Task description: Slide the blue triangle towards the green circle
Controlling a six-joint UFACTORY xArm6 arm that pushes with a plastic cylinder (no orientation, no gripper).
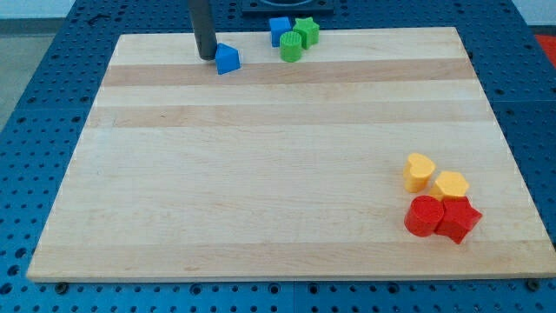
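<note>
— Blue triangle (228, 58): where is it found?
— At the far edge, touched on its left by my tip (207, 56), so a rightward push is set up towards the green circle (292, 49). No jaws exist; nothing is held.

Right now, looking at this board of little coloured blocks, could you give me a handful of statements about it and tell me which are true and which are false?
1. My tip sits just to the view's left of the blue triangle. True.
2. The green circle lies to the view's left of the blue triangle. False: it lies to the view's right.
3. A blue cube and a green star sit by the green circle near the view's top. True.
4. The two red blocks sit at the view's top left. False: they are at the bottom right, beside two yellow blocks.
5. The blue triangle touches the green circle. False: bare board shows between them.
</note>
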